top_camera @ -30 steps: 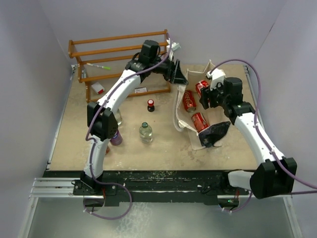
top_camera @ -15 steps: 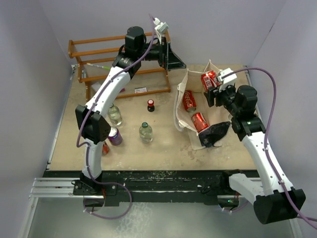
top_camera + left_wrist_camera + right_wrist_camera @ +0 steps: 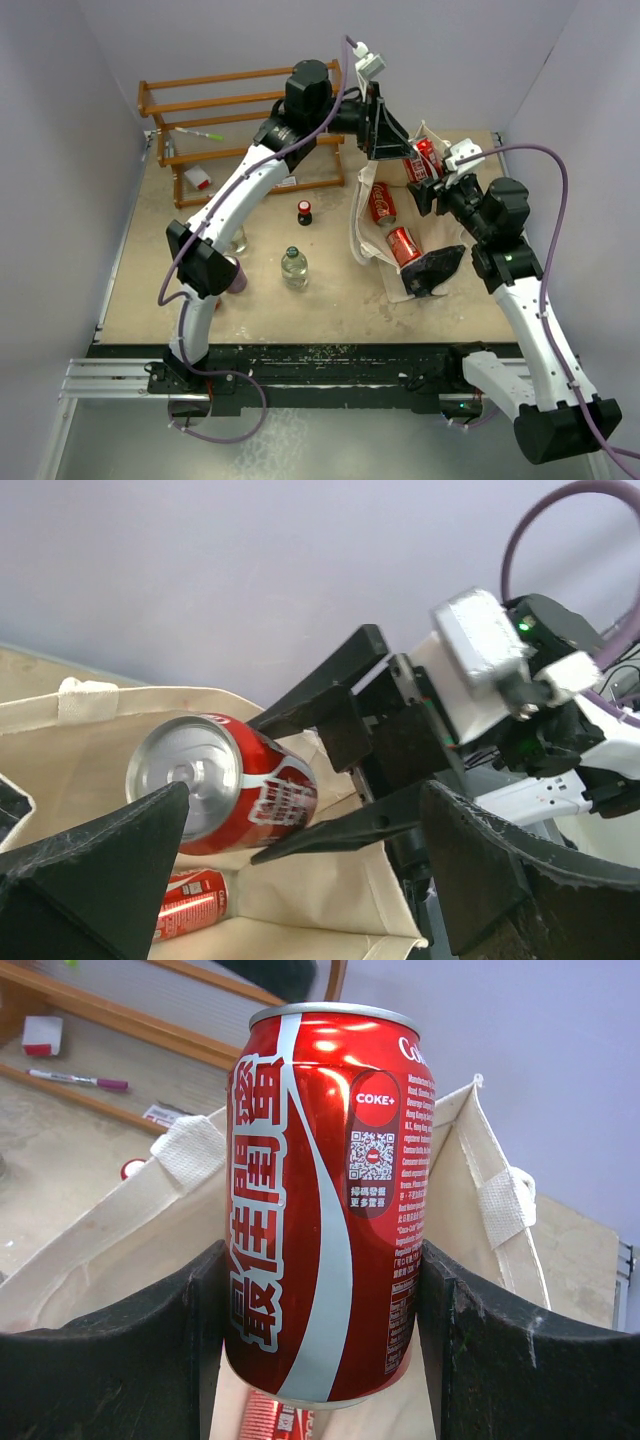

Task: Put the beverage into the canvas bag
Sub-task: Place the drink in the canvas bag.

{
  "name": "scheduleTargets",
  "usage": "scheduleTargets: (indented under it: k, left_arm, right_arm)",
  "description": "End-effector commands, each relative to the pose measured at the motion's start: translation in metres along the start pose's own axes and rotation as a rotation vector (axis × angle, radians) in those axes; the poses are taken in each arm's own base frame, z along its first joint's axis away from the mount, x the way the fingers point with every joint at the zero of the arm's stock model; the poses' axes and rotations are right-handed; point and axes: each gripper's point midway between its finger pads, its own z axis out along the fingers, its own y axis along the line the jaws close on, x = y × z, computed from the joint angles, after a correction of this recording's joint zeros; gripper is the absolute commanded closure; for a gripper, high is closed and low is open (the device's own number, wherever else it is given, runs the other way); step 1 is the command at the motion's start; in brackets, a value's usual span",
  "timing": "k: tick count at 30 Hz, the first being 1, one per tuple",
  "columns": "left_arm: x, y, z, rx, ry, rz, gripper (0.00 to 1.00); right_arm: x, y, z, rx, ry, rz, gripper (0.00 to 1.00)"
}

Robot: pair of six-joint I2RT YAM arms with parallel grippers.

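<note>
Tan tabletop (image 3: 300, 310): right pincer (image 3: 320, 1300) clamped on red can (image 3: 320, 1160) above canvas bag (image 3: 460, 1190); left pincer (image 3: 305, 800) apart.

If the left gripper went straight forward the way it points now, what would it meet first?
Probably the red can held in the right gripper, at the mouth of the canvas bag; the depth is unclear.

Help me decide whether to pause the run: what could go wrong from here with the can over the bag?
1. The left gripper, open, hangs close to the right gripper; either arm moving could make them collide.
2. The cola can in the right gripper is above two cans lying in the canvas bag; released from there, it may strike them and dent or bounce.
3. The bag is limp cloth; a snagged rim could shift it.
</note>
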Motion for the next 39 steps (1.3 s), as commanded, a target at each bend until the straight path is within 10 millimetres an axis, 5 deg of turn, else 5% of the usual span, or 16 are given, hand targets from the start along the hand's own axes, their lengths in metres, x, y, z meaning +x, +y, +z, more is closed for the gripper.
scheduleTargets:
  k: [1,15,21,27,32,39]
  left_arm:
    - [-0.010,0.001,0.004,-0.036,-0.042,-0.010,0.01]
    - [0.010,-0.008,0.022,-0.030,-0.016,-0.043,0.01]
    - [0.010,-0.014,0.023,0.014,-0.017,-0.033,0.19]
    - [0.006,-0.019,0.025,0.064,-0.032,0.004,0.49]
    - [0.000,-0.013,0.021,0.070,-0.049,0.023,0.96]
    - [-0.019,0.018,0.009,0.001,-0.091,0.127,1.00]
  right_arm:
    - [-0.096,-0.001,-0.026,0.004,-0.291,-0.094,1.00]
    - [-0.103,0.015,-0.041,-0.047,-0.328,-0.118,1.00]
    - [-0.101,0.015,-0.039,-0.045,-0.331,-0.107,1.00]
    - [-0.090,0.011,-0.037,-0.021,-0.285,-0.091,0.77]
    - [-0.072,0.006,-0.044,0.024,-0.207,-0.070,0.52]
    - [-0.031,0.010,-0.062,0.029,-0.020,-0.047,0.18]
